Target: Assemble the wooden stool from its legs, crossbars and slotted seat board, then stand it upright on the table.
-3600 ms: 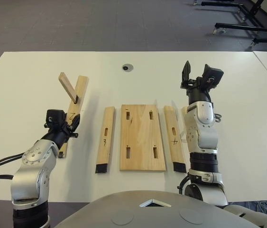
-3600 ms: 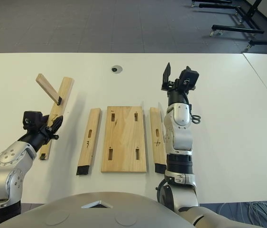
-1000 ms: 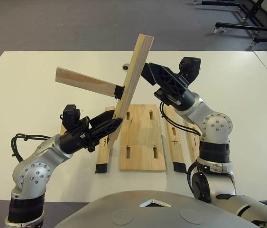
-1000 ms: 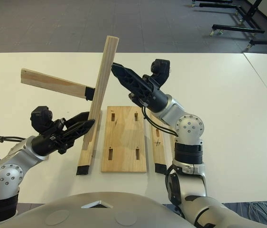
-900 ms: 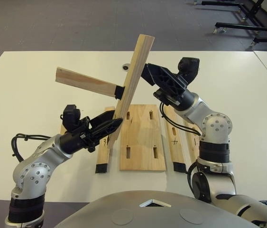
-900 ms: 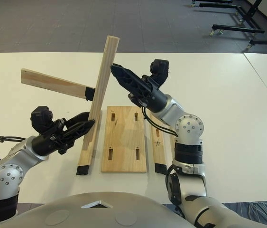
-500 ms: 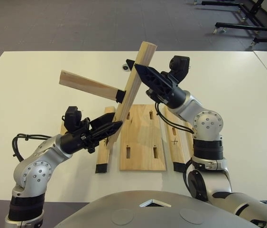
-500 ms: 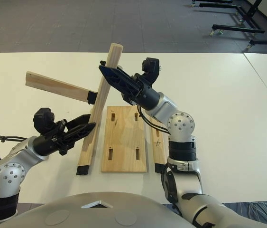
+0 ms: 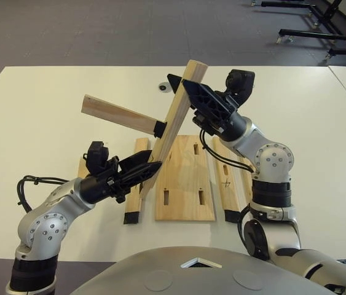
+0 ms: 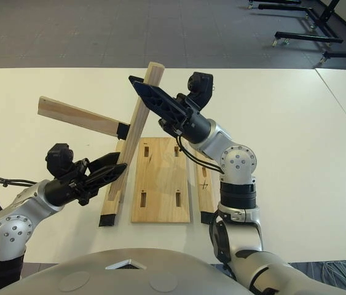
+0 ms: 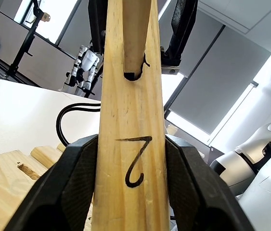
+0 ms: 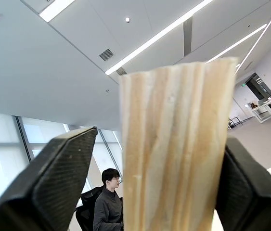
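A wooden leg marked 2 (image 9: 173,117) stands tilted in the air over the table, with a crossbar (image 9: 118,115) plugged into its slot and pointing left. My left gripper (image 9: 147,172) is shut on the leg's lower part, its fingers (image 11: 77,183) pressing both narrow edges. My right gripper (image 9: 182,85) is open around the leg's top end (image 12: 178,144). One of its fingers (image 12: 63,178) stands a small gap off the wood, while the other touches it. The slotted seat board (image 9: 184,178) lies flat at the table's middle.
A leg marked 3 (image 9: 136,181) lies left of the board and a leg marked X (image 9: 225,178) lies right of it. Another wooden piece (image 9: 246,175) is half hidden by my right arm, and a wood end (image 9: 82,166) shows behind my left arm. A round grommet (image 9: 162,87) sits farther back in the white table (image 9: 320,123).
The left gripper lifted the leg with its crossbar off the table and tilted it up. The right gripper swung in from the right and now straddles the leg's top; both moved toward the middle.
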Tool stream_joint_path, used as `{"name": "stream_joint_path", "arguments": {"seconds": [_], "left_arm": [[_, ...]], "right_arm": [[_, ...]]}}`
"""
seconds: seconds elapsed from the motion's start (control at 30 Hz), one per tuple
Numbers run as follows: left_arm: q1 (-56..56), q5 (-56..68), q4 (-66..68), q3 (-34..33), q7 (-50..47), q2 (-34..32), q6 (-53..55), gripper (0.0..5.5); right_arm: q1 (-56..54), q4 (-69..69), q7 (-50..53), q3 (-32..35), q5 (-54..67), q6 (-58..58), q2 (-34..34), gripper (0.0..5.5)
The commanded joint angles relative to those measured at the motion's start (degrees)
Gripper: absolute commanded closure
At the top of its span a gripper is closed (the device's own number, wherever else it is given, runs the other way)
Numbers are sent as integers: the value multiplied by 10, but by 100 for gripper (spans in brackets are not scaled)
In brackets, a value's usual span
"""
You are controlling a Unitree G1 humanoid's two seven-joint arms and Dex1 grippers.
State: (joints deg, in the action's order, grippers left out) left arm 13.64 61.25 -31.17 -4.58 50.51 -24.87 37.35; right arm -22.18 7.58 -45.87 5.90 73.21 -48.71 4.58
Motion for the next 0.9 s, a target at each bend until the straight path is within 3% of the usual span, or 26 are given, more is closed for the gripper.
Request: {"name": "stream_joint_path", "arguments": {"seconds": [0.03,0.17,0.37,0.4,0.6,0.77,0.9], "left_arm": [[4,9,-6,-2,-15,2,-1,348],[0,19,2,-12,-31,10,-5,348],[2,6,14,-11,-39,26,-16,348],[6,6,11,-11,-40,28,-15,310],[23,4,4,-9,-63,31,-9,201],[36,17,1,-22,-78,14,5,116],[30,39,5,-51,-92,-7,17,114]], "right_arm": [[2,14,-6,3,11,-5,7,259],[4,17,-18,4,5,-2,16,340],[6,22,-73,-12,-66,37,64,341],[6,26,-84,-20,-79,43,71,341],[5,53,-133,-56,-191,130,109,344],[-2,47,-124,-21,-213,198,103,344],[-1,26,-115,12,-233,240,116,344]]}}
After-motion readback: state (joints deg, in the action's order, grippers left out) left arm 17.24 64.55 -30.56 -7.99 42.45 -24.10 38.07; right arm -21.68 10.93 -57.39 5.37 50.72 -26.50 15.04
